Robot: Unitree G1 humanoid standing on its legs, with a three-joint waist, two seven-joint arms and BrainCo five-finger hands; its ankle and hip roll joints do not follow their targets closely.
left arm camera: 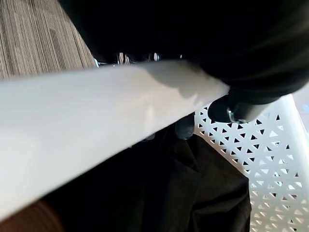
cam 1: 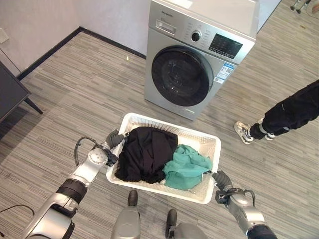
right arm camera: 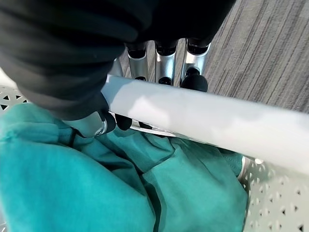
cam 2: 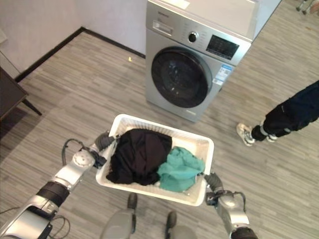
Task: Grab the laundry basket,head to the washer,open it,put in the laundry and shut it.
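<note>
The white laundry basket (cam 1: 202,144) hung between the two hands, off the floor by the look of it, carrying a black garment (cam 1: 146,153) on the robot's left side and a teal garment (cam 1: 185,167) on its right. The left hand (cam 1: 114,138) gripped the left rim, fingers (left arm camera: 185,128) and thumb curled round the rim bar in its wrist view. The right hand (cam 1: 221,179) held the right rim near its middle, fingers (right arm camera: 165,63) curled under the rim (right arm camera: 203,121) and thumb over it, teal cloth just below.

Just ahead stood the silver washer (cam 1: 197,55), its round dark door (cam 1: 182,75) closed. A person's leg (cam 1: 291,113) and shoe showed off to the right on the wood floor (cam 1: 75,94).

The carry looked to be the step in hand. Doing it well meant keeping both grips firm and the basket level so nothing slid out, then setting it down short of the washer, clear of the door's swing and of the person.
</note>
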